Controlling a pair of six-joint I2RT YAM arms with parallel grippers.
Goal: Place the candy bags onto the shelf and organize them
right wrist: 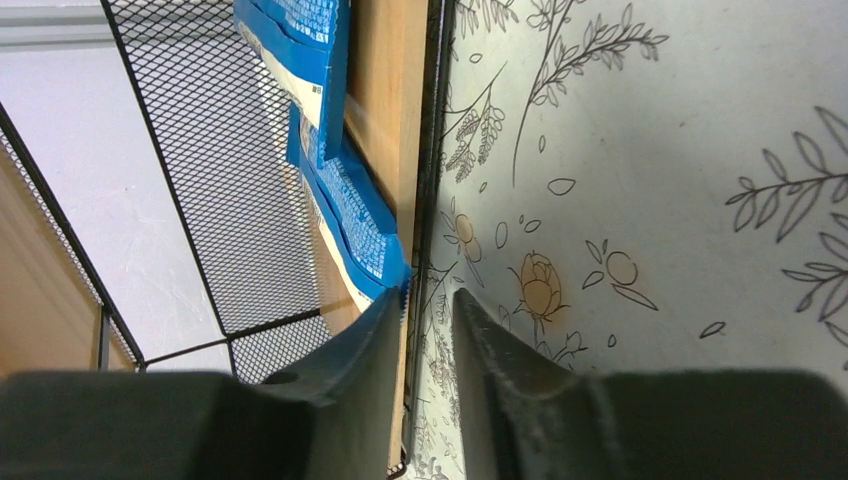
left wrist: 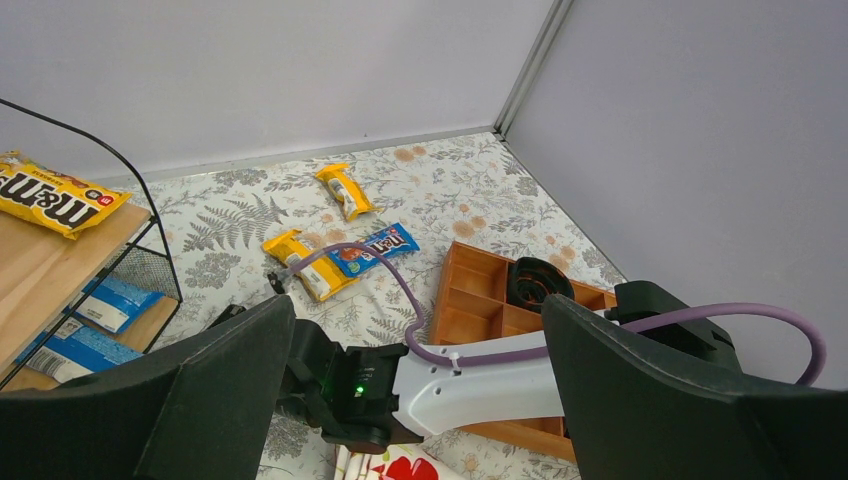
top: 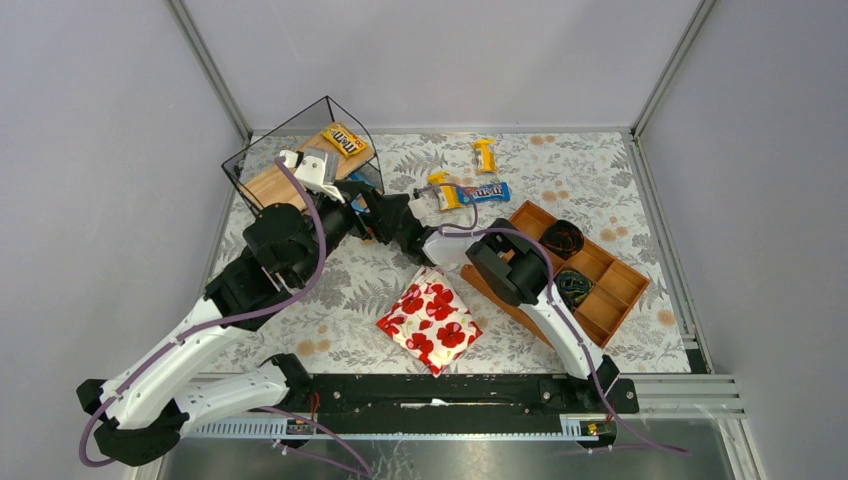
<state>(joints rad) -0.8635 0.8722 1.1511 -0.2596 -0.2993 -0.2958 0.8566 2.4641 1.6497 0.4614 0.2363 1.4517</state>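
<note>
The shelf (top: 268,185) stands at the far left. One yellow candy bag (top: 345,140) lies on its top board and shows in the left wrist view (left wrist: 50,192). Blue candy bags (left wrist: 105,300) lie on its lower board. Two yellow bags (top: 485,155) (top: 447,192) and a blue one (top: 486,191) lie on the table. My right gripper (right wrist: 430,295) is at the lower board's edge (right wrist: 375,110), jaws a narrow gap apart and holding nothing. A blue bag (right wrist: 355,210) ends at its left fingertip. My left gripper (top: 335,195) is wide open and empty above the right arm.
A white pouch with red poppies (top: 430,320) lies at the near centre. A reddish-brown compartment tray (top: 600,290) with dark items sits at the right. The right arm's white forearm (left wrist: 480,375) crosses under the left gripper. Grey walls enclose the table.
</note>
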